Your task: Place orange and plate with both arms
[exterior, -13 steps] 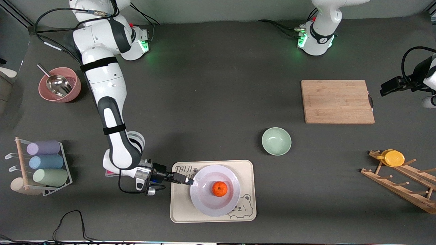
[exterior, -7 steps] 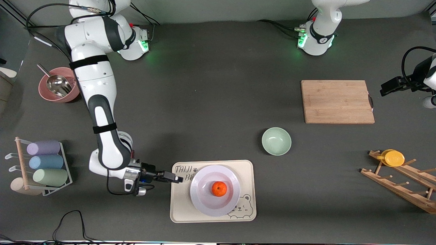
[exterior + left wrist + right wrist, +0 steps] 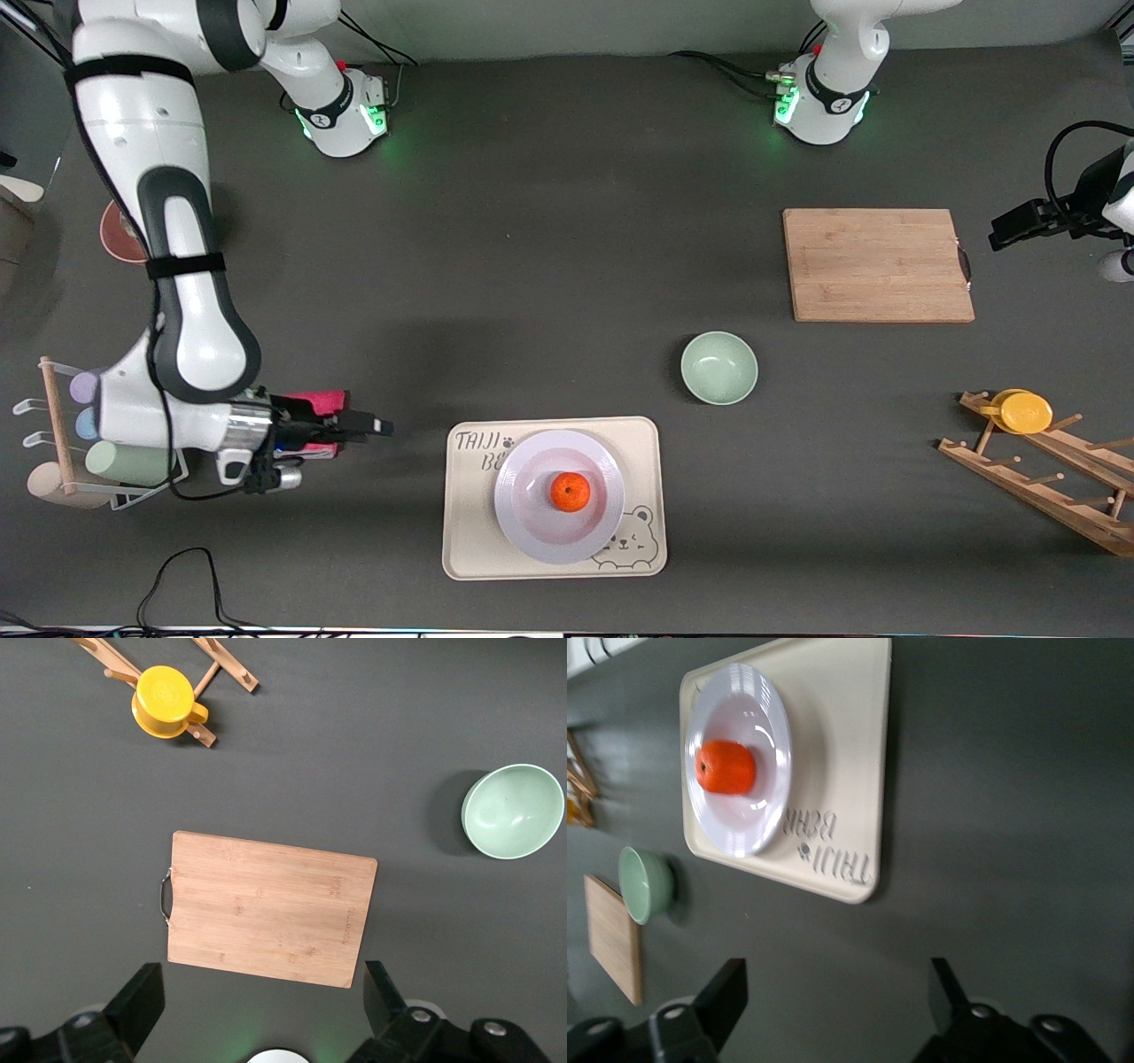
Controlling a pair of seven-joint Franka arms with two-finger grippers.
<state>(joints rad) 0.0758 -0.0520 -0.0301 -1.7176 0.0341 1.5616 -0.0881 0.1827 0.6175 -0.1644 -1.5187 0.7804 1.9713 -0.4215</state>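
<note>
Orange (image 3: 570,492) sits at ctr of plate (image 3: 532,536); plate rests on cream bear tray (image 3: 465,532), at the middle. Judged: both placements done, fruit centred so it won't roll off the raised rim. Right gripper (image 3: 376,427) is over the table between tray and the rack of 3 pastel cups (image 3: 133,461), fingers spread wide, holding nothing; tray lies ahead of its fingertips, well apart. Left gripper (image 3: 261,1010) waits over the wooden cutting board (image 3: 270,908), fingers fully apart, empty; mint-green bowl (image 3: 514,811) lies off to 1 side of its fingers.
</note>
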